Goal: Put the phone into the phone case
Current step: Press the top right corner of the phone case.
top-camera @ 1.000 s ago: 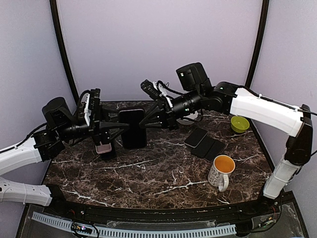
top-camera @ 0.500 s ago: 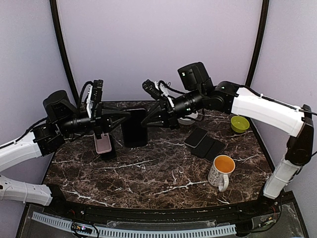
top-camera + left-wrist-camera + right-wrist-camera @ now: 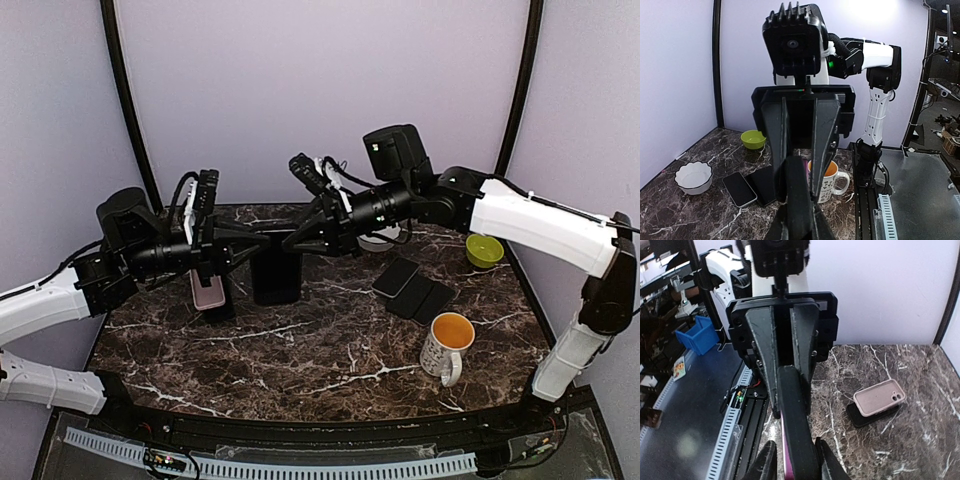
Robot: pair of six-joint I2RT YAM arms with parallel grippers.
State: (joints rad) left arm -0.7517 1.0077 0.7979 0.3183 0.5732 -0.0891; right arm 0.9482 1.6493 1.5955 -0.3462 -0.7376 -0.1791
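Black phone point(image 3: 275, 280) held upright, clamped in the left end effector point(image 3: 260, 240).

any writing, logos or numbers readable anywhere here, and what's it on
mug: dark print on its white side, too small and blurred to read in any view.
No other lettering, brand mark, number or sign can be made out in these views.
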